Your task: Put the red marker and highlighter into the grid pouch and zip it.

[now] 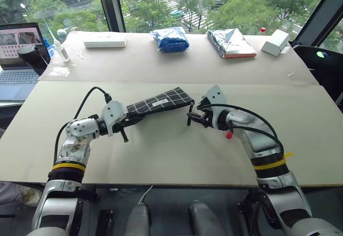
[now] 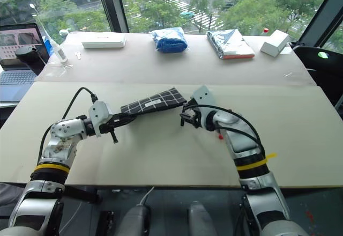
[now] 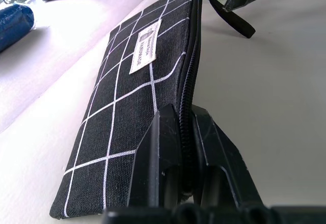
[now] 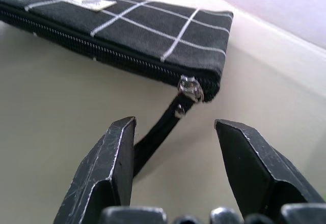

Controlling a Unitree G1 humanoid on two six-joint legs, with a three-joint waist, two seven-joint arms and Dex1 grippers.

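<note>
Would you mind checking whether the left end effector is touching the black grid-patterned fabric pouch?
Touching. In the left wrist view the left end effector is shut on the zipper edge of the black grid-patterned fabric pouch.

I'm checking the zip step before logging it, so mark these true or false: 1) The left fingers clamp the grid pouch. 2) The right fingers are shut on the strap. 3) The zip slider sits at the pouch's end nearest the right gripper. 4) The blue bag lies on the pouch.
1) True: the left gripper pinches the grid pouch at its zip edge.
2) False: the right gripper is open around the strap.
3) True: the slider is there.
4) False: the blue bag lies on the far board.
</note>
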